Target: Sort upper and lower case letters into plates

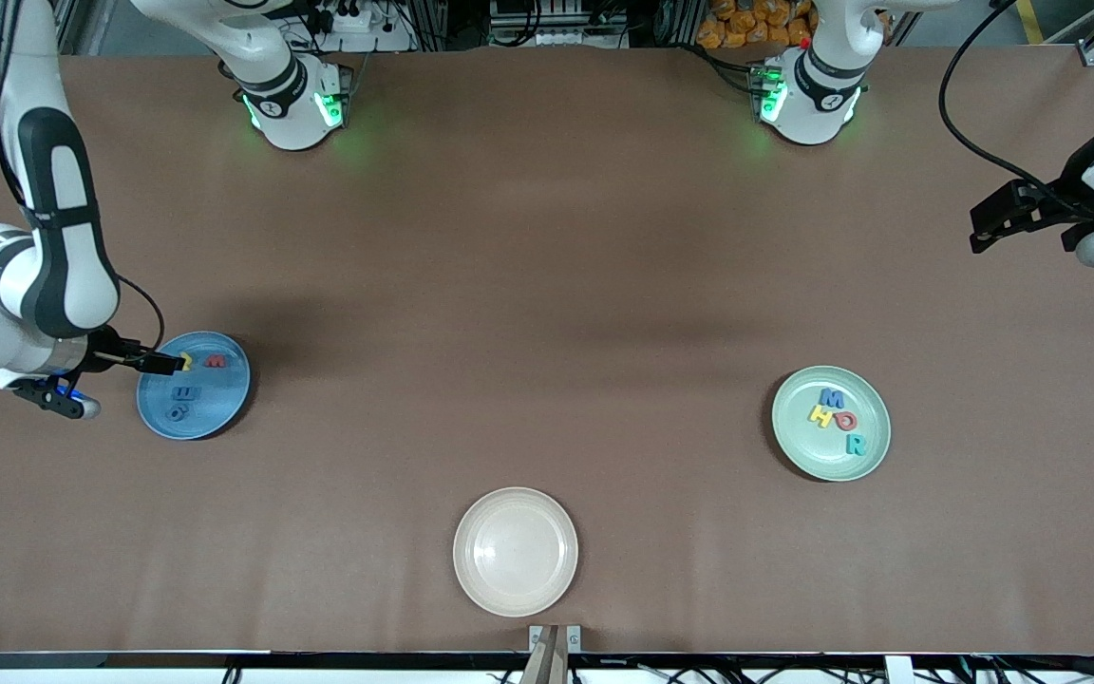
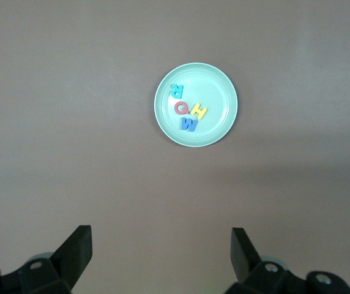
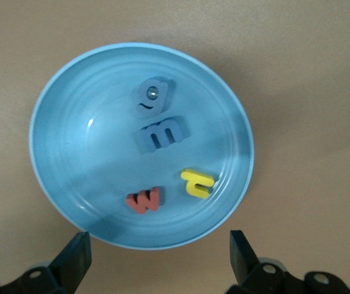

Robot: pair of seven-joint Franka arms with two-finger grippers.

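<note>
You see the light blue plate (image 1: 194,385) at the right arm's end of the table. It holds four lowercase letters: a blue g (image 3: 152,97), a blue m (image 3: 162,134), a yellow letter (image 3: 197,182) and a red w (image 3: 144,199), all lying flat and apart from one another.

The right gripper (image 3: 156,260) hangs over the rim of this plate with its fingers spread wide and nothing between them.

The mint green plate (image 1: 831,423) sits toward the left arm's end of the table. It holds four uppercase letters clustered together: a blue M (image 2: 189,125), a yellow H (image 2: 199,111), a red Q (image 2: 181,108) and a teal R (image 2: 176,90).

The left gripper (image 2: 161,260) waits high over bare table, fingers apart and empty.

A cream-white plate (image 1: 516,551) lies nearest the front camera, between the two coloured plates.
</note>
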